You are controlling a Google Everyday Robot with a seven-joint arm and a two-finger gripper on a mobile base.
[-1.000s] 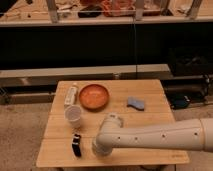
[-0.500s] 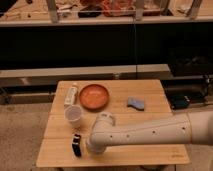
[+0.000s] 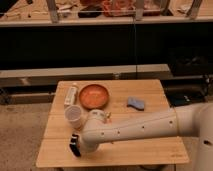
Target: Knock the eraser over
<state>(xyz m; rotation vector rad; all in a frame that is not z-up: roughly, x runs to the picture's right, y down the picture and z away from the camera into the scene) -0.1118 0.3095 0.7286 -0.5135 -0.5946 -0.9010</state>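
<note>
The eraser (image 3: 75, 145) is a small black block with a pale band. It stands near the front left of the wooden table (image 3: 150, 150), just in front of the white cup (image 3: 74, 116). My white arm reaches in from the right across the table's front. The gripper (image 3: 83, 146) is at its left end, right beside the eraser on its right side, apparently touching it. The arm's bulky end hides the gripper itself.
An orange bowl (image 3: 93, 95) sits at the back centre. A long pale bar (image 3: 71, 94) lies left of the bowl. A blue wavy sponge (image 3: 136, 103) lies at the right. A dark shelf unit stands behind the table.
My arm has swept further left along the table's front, bringing the gripper up against the eraser. The eraser still stands but has shifted slightly left and turned a little.
</note>
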